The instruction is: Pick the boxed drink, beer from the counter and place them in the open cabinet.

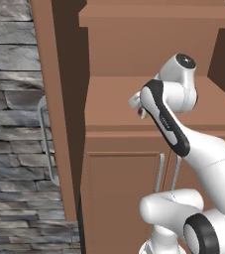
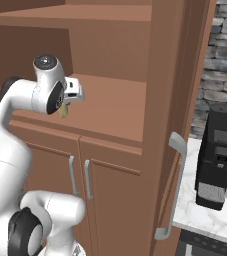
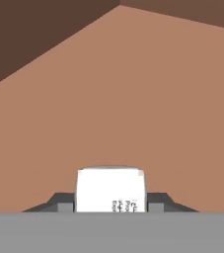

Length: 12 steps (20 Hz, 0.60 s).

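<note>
Holding one boxed drink (image 3: 110,190), a small white carton with tiny dark print along one edge, clamped between the two dark fingertips of the claw (image 3: 110,203). Poised over the shelf niche of the open cabinet (image 1: 119,94). Below that niche, two lower doors, two silver bar handles (image 2: 79,177).

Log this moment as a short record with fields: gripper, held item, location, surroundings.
gripper: gripper, shut on the boxed drink
held item: boxed drink, white carton with small print, clamped between the two fingertips
location: over the shelf niche of the open cabinet, above the shelf board
lower doors: two, closed, with silver bar handles
surroundings: stone wall to the left; black appliance on the counter to the right
</note>
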{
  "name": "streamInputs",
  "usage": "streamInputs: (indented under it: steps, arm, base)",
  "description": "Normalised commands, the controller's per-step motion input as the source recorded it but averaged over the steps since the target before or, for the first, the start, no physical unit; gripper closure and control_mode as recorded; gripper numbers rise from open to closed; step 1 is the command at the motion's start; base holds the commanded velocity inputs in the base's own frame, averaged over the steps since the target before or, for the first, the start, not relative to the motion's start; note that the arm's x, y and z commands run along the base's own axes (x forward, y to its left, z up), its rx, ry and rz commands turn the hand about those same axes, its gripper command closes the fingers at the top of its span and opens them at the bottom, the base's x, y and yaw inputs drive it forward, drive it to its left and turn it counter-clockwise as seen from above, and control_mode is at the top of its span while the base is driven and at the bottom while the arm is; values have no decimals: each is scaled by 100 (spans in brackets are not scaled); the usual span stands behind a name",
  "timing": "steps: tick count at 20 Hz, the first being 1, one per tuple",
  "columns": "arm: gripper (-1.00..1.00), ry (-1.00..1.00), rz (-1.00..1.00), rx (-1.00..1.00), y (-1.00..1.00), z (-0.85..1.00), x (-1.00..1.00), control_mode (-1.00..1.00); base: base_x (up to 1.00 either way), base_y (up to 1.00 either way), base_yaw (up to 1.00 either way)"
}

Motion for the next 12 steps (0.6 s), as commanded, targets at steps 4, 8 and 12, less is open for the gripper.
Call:
streamInputs:
  steps: [4, 8, 12]
  arm:
    - [100, 0, 0, 0, 7, -27, 21, -100]
    - [100, 0, 0, 0, 8, -27, 21, -100]
    - [100, 0, 0, 0, 4, -26, 23, -100]
  base:
    - [0, 0, 0]
    - [0, 0, 0]
    - [0, 0, 0]
